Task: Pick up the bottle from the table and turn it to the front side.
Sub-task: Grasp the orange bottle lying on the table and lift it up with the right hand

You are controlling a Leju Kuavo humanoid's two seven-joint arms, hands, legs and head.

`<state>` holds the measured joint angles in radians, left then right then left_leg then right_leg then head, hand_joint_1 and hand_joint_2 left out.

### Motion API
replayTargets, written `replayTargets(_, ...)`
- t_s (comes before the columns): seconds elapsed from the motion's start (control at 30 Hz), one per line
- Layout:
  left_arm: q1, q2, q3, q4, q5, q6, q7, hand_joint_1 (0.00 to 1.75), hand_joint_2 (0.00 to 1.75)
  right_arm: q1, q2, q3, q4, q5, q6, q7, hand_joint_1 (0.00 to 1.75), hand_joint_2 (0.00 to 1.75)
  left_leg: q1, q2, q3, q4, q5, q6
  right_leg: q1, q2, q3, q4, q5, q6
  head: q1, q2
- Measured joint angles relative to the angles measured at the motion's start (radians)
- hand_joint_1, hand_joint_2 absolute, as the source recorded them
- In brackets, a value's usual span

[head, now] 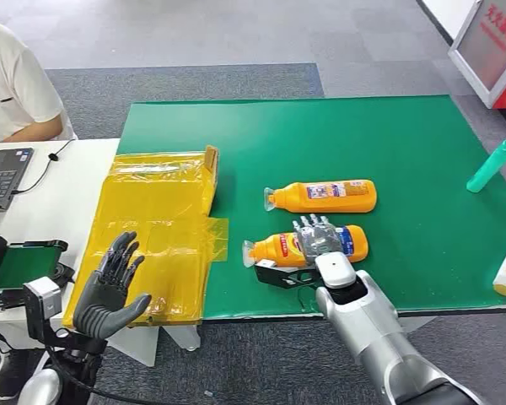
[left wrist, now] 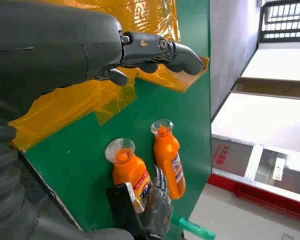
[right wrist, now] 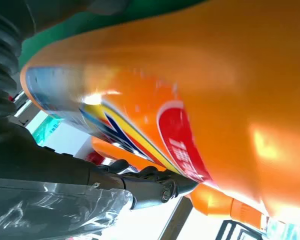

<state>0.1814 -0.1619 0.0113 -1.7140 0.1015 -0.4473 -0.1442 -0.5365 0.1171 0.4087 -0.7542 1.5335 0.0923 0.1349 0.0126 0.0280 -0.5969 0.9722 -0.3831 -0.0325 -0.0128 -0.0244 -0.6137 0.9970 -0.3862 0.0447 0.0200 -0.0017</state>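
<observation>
The orange bottle [head: 308, 245] lies on its side near the front edge of the green bench [head: 422, 152], clear cap pointing left, a red, yellow and blue label around its middle. The right hand [head: 317, 239] lies over it, fingers stretched across the body. The right wrist view shows red label characters, too blurred to read. A second orange bottle [head: 321, 197] lies just beyond. The left hand [head: 107, 287] hovers spread and empty above yellow plastic sheeting [head: 155, 228].

2 bottles [head: 320, 197] lie on the mat [head: 403, 143], right of film [head: 155, 236].
</observation>
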Motion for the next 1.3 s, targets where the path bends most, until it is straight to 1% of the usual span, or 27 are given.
replayTargets(0.23, 0.001, 0.005, -0.009, 0.009, 0.001, 0.003, -0.002, 0.00, 1.75, -0.028, -0.004, 0.002, 0.044, 0.000, 0.000, -0.003, 0.00, 1.75, 0.000, 0.000, 0.001, 0.000, 0.001, 0.001, 0.000, 0.000, 0.001, 0.000, 0.001, 0.000, 0.000, 0.000)
replayTargets(0.33, 0.000, 0.008, -0.014, 0.010, 0.006, 0.008, -0.003, 0.00, 1.75, -0.047, -0.011, -0.003, 0.070, 0.000, 0.012, -0.011, 0.00, 1.75, 0.000, 0.000, 0.001, 0.000, 0.002, 0.001, 0.000, 0.000, 0.001, 0.000, 0.002, 0.002, 0.000, 0.000)
replayTargets(0.73, -0.001, 0.030, -0.049, 0.010, 0.037, 0.014, -0.004, 0.00, 1.75, -0.105, -0.035, -0.068, 0.147, 0.000, 0.059, 0.003, 0.00, 1.75, 0.000, 0.000, 0.002, 0.000, 0.001, 0.002, 0.000, 0.000, 0.002, 0.000, 0.001, 0.003, 0.000, 0.000)
replayTargets(0.77, -0.001, 0.032, -0.050, 0.010, 0.038, 0.013, -0.005, 0.00, 1.75, -0.110, -0.036, -0.072, 0.153, 0.000, 0.066, 0.002, 0.07, 1.75, 0.000, 0.000, 0.002, 0.000, 0.001, 0.002, 0.000, 0.000, 0.002, 0.000, 0.001, 0.003, 0.000, 0.000)
replayTargets(0.8, -0.001, 0.034, -0.051, 0.010, 0.040, 0.013, -0.006, 0.00, 1.75, -0.115, -0.036, -0.075, 0.159, 0.000, 0.075, -0.001, 0.45, 1.75, 0.000, 0.000, 0.002, 0.000, 0.001, 0.002, 0.000, 0.000, 0.002, 0.000, 0.001, 0.003, 0.000, 0.000)
replayTargets(0.87, -0.001, 0.037, -0.052, 0.010, 0.044, 0.012, -0.009, 0.00, 1.75, -0.124, -0.036, -0.082, 0.173, 0.000, 0.093, -0.010, 1.32, 1.75, 0.000, 0.000, 0.003, 0.000, 0.000, 0.002, 0.000, 0.000, 0.003, 0.000, 0.001, 0.003, 0.000, 0.000)
replayTargets(0.9, -0.002, 0.039, -0.052, 0.010, 0.046, 0.012, -0.011, 0.00, 1.75, -0.128, -0.036, -0.086, 0.180, 0.000, 0.099, -0.016, 1.68, 1.75, 0.000, 0.000, 0.003, 0.000, 0.000, 0.002, 0.000, 0.000, 0.003, 0.000, 0.001, 0.003, 0.000, 0.000)
replayTargets(0.93, -0.003, 0.041, -0.054, 0.010, 0.047, 0.012, -0.014, 0.00, 1.75, -0.131, -0.036, -0.089, 0.188, 0.000, 0.102, -0.023, 1.75, 1.75, 0.000, 0.000, 0.003, 0.000, 0.000, 0.002, 0.000, 0.000, 0.004, 0.000, 0.001, 0.003, 0.000, 0.000)
replayTargets(1.1, -0.006, 0.049, -0.057, 0.010, 0.054, 0.012, -0.021, 0.00, 1.75, -0.141, -0.034, -0.105, 0.211, -0.004, 0.096, -0.057, 1.75, 1.75, 0.000, 0.000, 0.004, 0.000, 0.000, 0.002, 0.000, 0.000, 0.005, 0.000, 0.000, 0.003, 0.000, 0.000)
replayTargets(1.3, -0.007, 0.057, -0.057, 0.010, 0.056, 0.013, -0.026, 0.00, 1.75, -0.138, -0.031, -0.150, 0.213, -0.023, 0.069, -0.098, 1.75, 1.75, 0.000, 0.000, 0.004, 0.000, 0.000, 0.002, 0.000, 0.000, 0.005, 0.000, 0.000, 0.003, 0.000, 0.000)
